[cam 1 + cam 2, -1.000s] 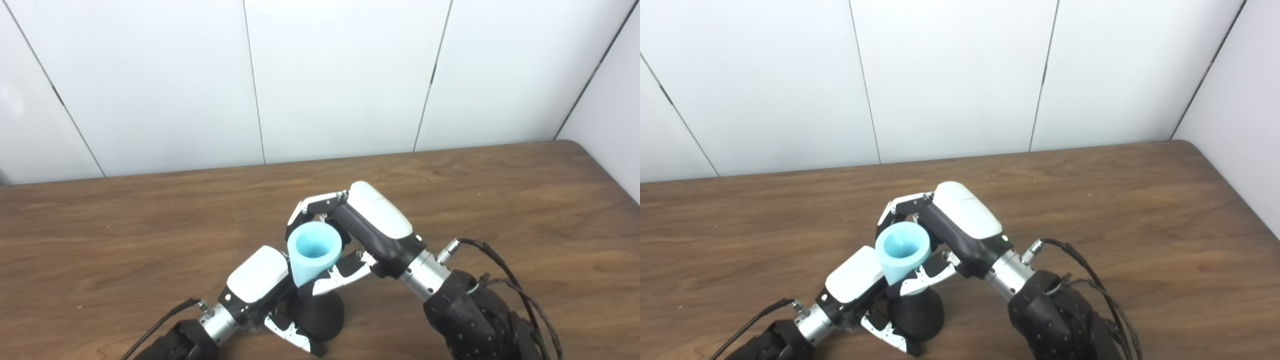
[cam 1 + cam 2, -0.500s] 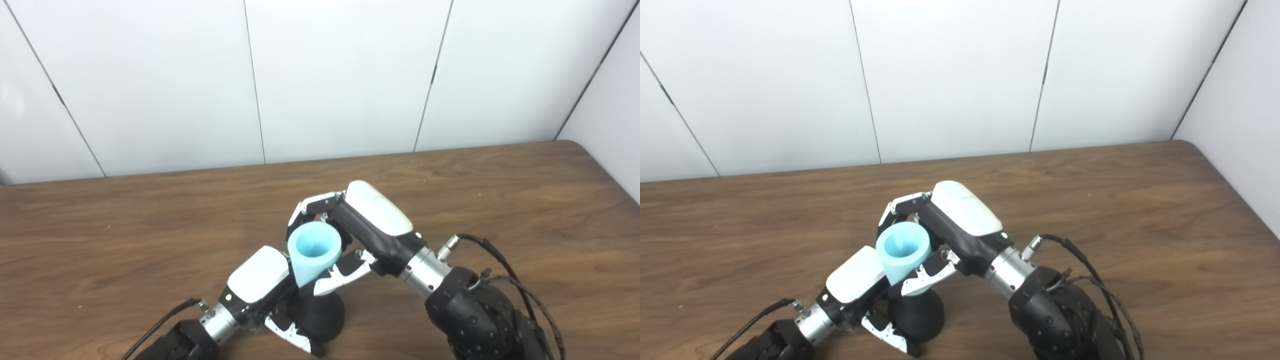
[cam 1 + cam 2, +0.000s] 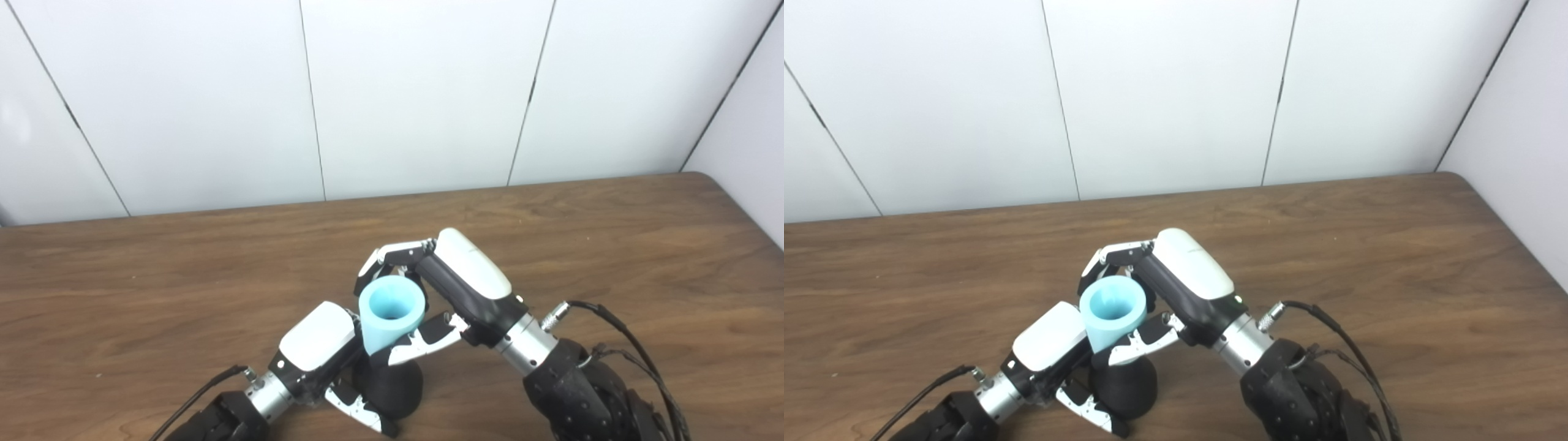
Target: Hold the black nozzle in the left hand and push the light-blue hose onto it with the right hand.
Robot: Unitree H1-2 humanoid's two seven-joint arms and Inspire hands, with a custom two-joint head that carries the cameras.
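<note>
The black nozzle point(image 3: 392, 387) stands flared end down on the wooden table near the front edge, and my left hand point(image 3: 321, 349) is shut on it from the left. A short light-blue hose point(image 3: 389, 313), a tapered tube with its wide open mouth facing up, sits on top of the nozzle. My right hand point(image 3: 450, 288) is shut on the hose, fingers curled behind it and thumb across its lower front. The nozzle's tip is hidden inside the hose. The hose point(image 3: 1112, 310) and the nozzle point(image 3: 1124, 386) also show in the right eye view.
The brown wooden table point(image 3: 153, 294) runs wide to the left, right and back. White wall panels point(image 3: 416, 92) rise behind its far edge. Black cables point(image 3: 618, 331) trail from my right wrist.
My right hand and the hose have shifted slightly to the right and down over the nozzle, and the hose stands more upright. The left hand and the nozzle have stayed put.
</note>
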